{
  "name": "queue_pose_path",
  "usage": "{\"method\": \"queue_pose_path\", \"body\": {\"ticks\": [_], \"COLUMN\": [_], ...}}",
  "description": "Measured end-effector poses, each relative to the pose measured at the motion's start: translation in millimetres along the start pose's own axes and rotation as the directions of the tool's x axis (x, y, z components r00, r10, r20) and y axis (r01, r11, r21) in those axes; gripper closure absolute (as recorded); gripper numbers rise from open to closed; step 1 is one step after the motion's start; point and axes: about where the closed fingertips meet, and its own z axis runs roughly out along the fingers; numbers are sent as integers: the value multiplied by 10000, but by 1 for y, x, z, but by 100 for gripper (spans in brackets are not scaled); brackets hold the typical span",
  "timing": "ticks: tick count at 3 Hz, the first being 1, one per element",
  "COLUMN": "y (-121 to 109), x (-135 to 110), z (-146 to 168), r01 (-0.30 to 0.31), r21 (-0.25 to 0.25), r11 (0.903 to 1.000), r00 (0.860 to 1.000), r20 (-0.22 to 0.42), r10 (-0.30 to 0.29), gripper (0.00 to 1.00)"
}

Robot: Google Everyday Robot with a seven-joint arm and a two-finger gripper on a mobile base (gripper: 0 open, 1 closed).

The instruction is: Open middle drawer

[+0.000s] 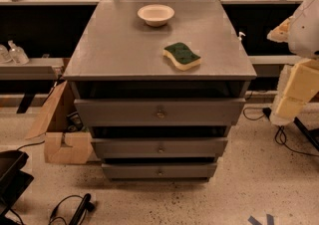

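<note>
The gripper (295,94) hangs right of the cabinet (124,45), fully open, and the middle drawer (124,148) sits shut between its neighbours, so the smart play is lining up square on its small centre knob (160,148) and pulling straight out.

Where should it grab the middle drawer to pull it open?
The small round knob centred on the flat front of the middle drawer, approached from straight ahead: it alone sticks out. The gripper is at the right edge.
</note>
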Motion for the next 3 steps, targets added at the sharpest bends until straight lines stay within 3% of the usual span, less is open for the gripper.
{"method": "queue_pose_path", "body": {"ticks": [1,2,3], "y": [-1,-7,-10], "x": [-1,-7,-10], "z": [-1,17,90], "r01": [20,81,327], "r21": [86,325,219], "r11": [10000,9994,9992], "r00": [10000,9993,9966], "r20": [36,359,745], "r10": [-21,-93,-343], "gripper": [0,0,0]}}
